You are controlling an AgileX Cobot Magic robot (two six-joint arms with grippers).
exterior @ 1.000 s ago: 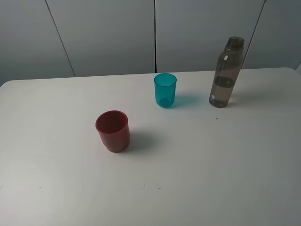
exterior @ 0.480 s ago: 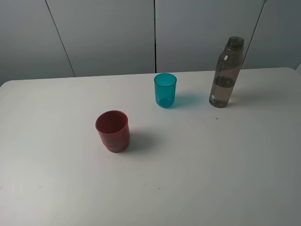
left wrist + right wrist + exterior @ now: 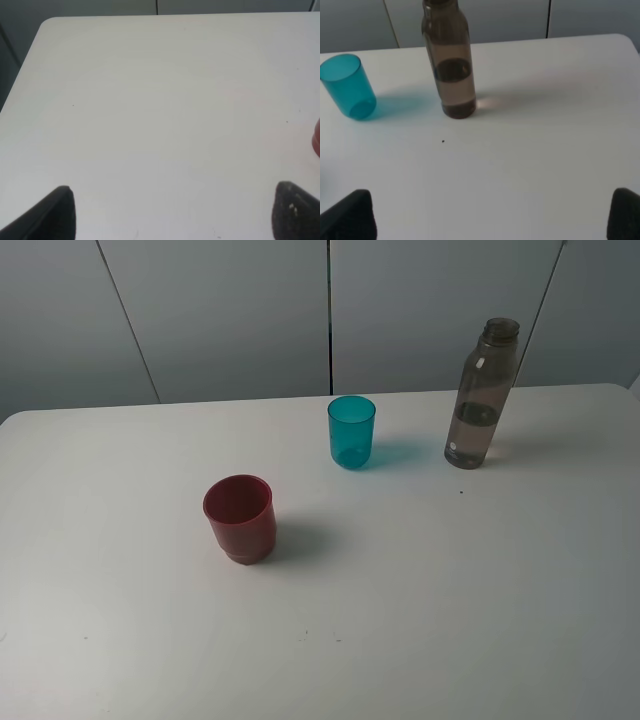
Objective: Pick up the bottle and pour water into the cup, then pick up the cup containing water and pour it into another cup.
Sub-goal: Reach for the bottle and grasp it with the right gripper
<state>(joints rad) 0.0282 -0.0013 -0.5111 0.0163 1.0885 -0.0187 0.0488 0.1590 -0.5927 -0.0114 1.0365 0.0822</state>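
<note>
Tall slim bottle [image 3: 482, 400] of smoky grey-brown translucent plastic, with a narrower threaded neck and no cap on its mouth, stands upright on the white table [image 3: 450, 600], toward the far right side. A clear liquid fills its lower part; a darker band shows about midway up the body, as the right wrist view [image 3: 451, 65] also shows.

To the bottle's left, well apart from it, a small teal-blue translucent plastic tumbler, the teal cup [image 3: 351, 432], stands upright with its mouth open. Whether it holds any liquid cannot be told.

Nearer the camera and further left stands a wider, squat, dark red translucent plastic cup with a stepped base, the red cup [image 3: 240, 518], also upright and well apart from both others. Only its red inner wall shows through the mouth.

Neither arm shows in the high view. The left hand [image 3: 175, 210] hangs above bare table, its two dark fingers spread wide with nothing between them; a sliver of the red cup [image 3: 316, 140] shows at the picture's edge. The right hand [image 3: 490, 212] is likewise spread wide and holds nothing, facing the bottle and the teal cup [image 3: 347, 86] from a distance.
</note>
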